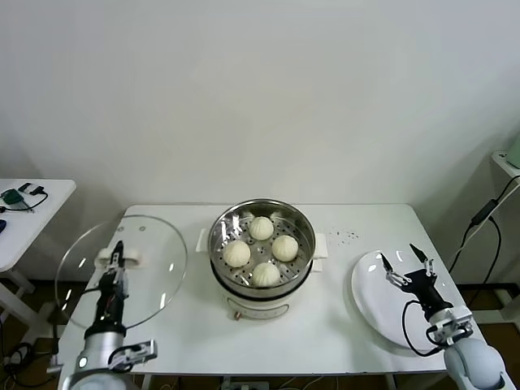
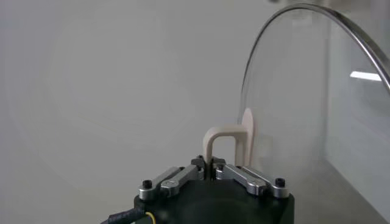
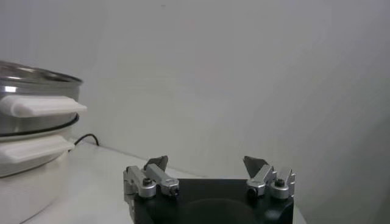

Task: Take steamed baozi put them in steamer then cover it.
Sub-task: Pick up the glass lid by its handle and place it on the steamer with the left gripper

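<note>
Holding cover (image 1: 122, 272) by handle — left end effector (image 1: 119, 258) clamped; right end effector (image 1: 409, 268) apart above plate (image 1: 375, 302).

I note the cover (image 2: 317, 91) runs off the left wrist view's edge — only part of its rim shows. The steamer (image 3: 33, 131) is cut off in the right wrist view. Small items (image 1: 20, 195) on the side table (image 1: 36, 219) — too small to identify.

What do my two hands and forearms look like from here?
Both match: the left hand and right hand are black-bodied with silver metal finger links and black screws. The forearms are pale grey; black cable loops beside the right wrist.
</note>
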